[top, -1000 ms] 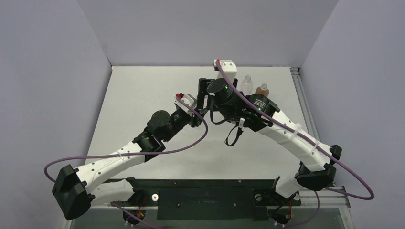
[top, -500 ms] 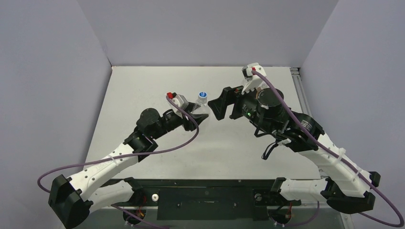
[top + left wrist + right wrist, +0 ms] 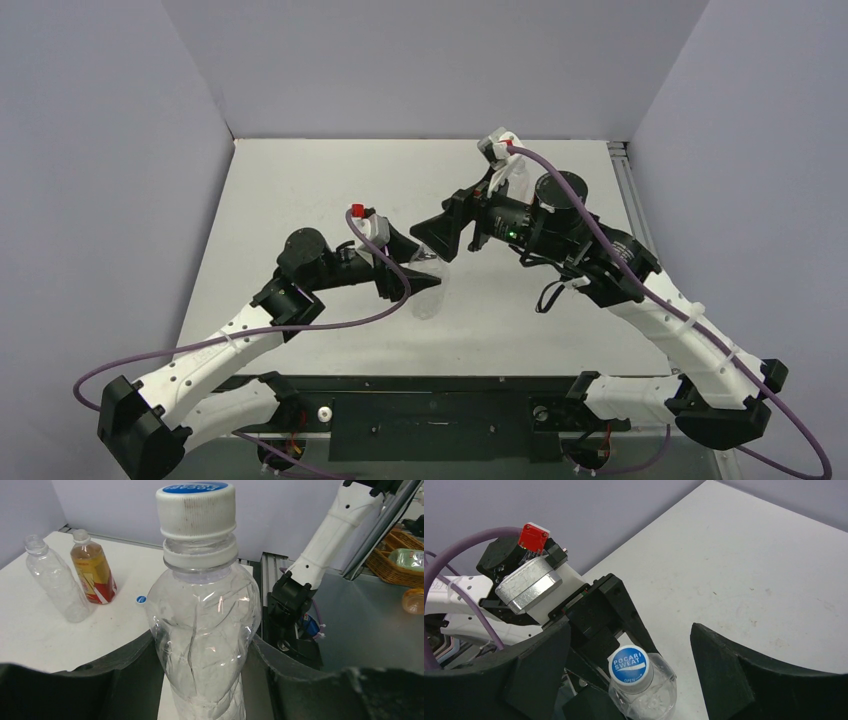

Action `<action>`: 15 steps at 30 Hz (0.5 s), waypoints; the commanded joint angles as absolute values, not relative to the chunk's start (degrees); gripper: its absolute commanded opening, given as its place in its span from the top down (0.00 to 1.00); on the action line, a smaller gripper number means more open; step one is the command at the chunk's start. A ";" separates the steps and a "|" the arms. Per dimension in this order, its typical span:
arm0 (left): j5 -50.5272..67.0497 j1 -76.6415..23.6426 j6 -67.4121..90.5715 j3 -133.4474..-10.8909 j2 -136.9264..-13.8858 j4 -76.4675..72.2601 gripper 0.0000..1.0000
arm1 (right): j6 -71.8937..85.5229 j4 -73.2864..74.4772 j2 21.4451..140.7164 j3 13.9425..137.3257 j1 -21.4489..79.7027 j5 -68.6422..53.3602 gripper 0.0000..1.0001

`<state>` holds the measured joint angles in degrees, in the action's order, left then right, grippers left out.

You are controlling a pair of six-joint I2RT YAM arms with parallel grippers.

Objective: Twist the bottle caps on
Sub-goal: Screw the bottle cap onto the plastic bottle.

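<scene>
Past held bottle (image 3: 205,615), only left wrist shows amber bottle (image 3: 93,569) (cap (image 3: 141,599) near).

White flat table (image 3: 300,190) — on it a clear colourless plastic bottle (image 3: 52,582), an amber-orange red-banded plastic bottle (image 3: 93,567), and a tiny blue-and-white round cap (image 3: 141,599).

text: "POCARI SWEAT", small "OPEN" beneath | on: top of round blue-and-white plastic screw cap (image 3: 629,665) of clear colourless plastic bottle (image 3: 653,701) | amber-liquid plastic bottle (image 3: 93,567): label print too small to read

Left claw (image 3: 425,270) grips clear bottle (image 3: 430,298); right claw (image 3: 432,245) gapes beside.
</scene>
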<state>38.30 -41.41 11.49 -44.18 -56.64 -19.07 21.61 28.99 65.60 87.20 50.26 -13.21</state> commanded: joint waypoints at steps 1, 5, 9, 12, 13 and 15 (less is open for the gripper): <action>42.75 -41.01 14.00 -47.27 -56.48 -21.56 1.00 | 22.73 21.89 66.36 85.84 49.95 -18.20 0.15; 43.04 -40.99 15.23 -47.31 -57.04 -23.22 1.00 | 23.41 20.75 66.75 85.08 50.01 -18.77 0.14; 43.06 -41.02 16.36 -47.45 -57.86 -24.44 1.00 | 23.87 19.39 66.61 83.93 50.61 -19.07 0.14; 43.02 -41.03 16.90 -47.56 -58.51 -25.26 1.00 | 23.55 19.38 66.90 84.02 51.85 -18.01 0.14; 43.03 -40.98 17.12 -47.55 -58.62 -25.42 1.00 | 23.09 19.92 67.03 84.31 52.12 -17.71 0.14; 43.00 -41.00 17.40 -47.46 -58.71 -25.87 1.00 | 22.32 20.85 67.45 84.78 52.99 -16.46 0.14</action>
<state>42.06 -41.39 15.92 -44.56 -58.65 -20.97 23.16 23.09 67.07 84.23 51.35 -17.45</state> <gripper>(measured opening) 0.459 0.862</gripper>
